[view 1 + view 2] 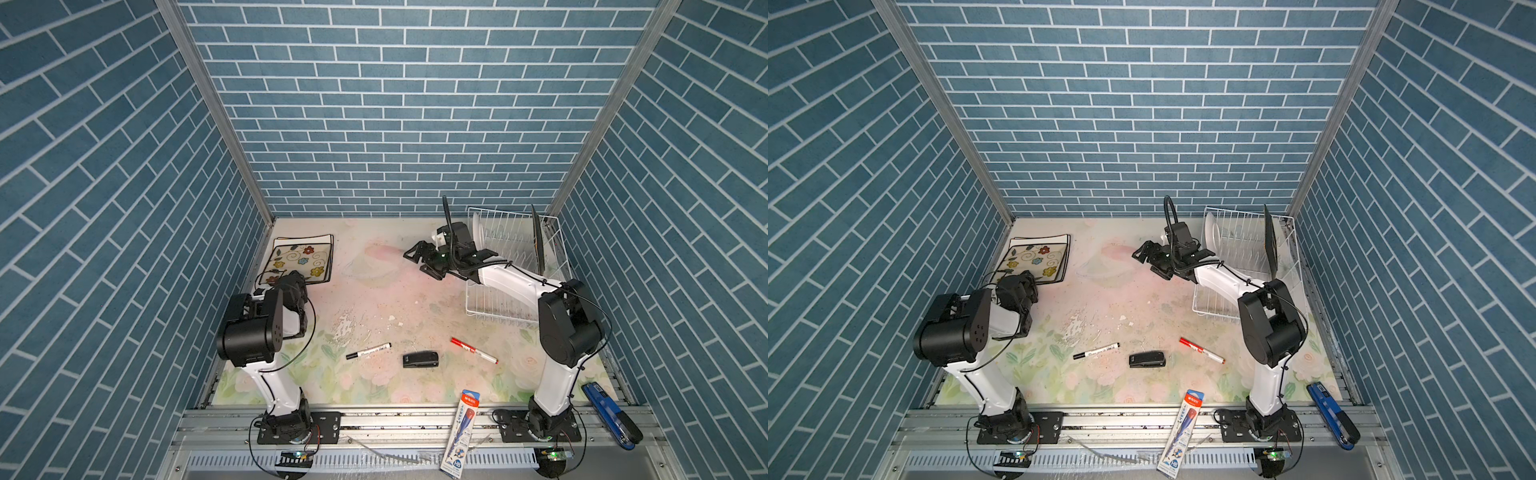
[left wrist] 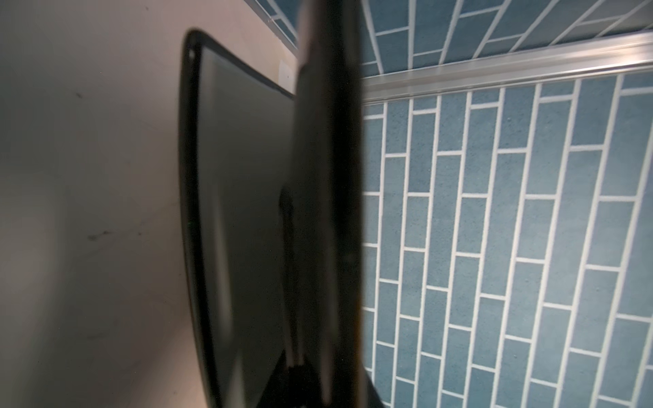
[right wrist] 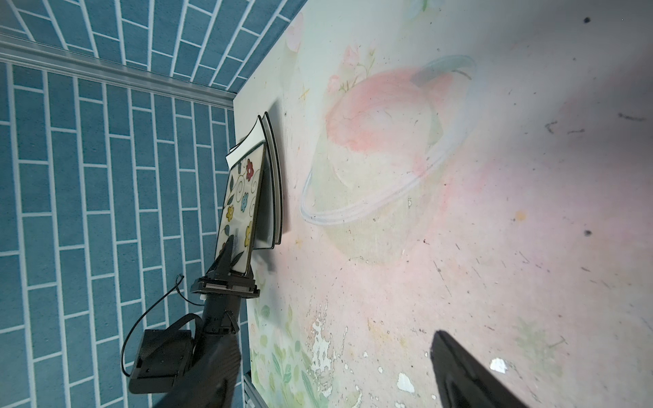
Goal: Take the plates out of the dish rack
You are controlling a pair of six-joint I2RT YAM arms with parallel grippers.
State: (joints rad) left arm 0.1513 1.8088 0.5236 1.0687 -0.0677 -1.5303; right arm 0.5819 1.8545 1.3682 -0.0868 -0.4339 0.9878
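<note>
The white wire dish rack (image 1: 515, 266) stood at the far right of the counter (image 1: 374, 299), and two plates remained upright in it: a round white plate (image 1: 478, 232) at its far left end and a square matte black plate (image 1: 538, 239) near its right side, seen edge-on in both top views. The right claw (image 1: 424, 262) hovered just to the left of the rack, its jaws wide apart and holding nothing, pointing away from the rack toward the middle of the counter. The round white plate lay behind it, toward the rack, very near the wrist. The black plate was farther to the right. Both plates stood on edge with their faces turned sideways along the rack, so I judged that a claw must come from above and close across the thin upper rim.

The left claw (image 3: 235, 259) was at the far left corner, at the near edge of the flower-patterned square plate (image 1: 299, 259), which lay on top of a stack of thin-rimmed white plates. Its jaws sat on both sides of that edge; whether they gripped or were letting go, I could not tell. The right arm was clearly the nearer one to the rack.
</note>
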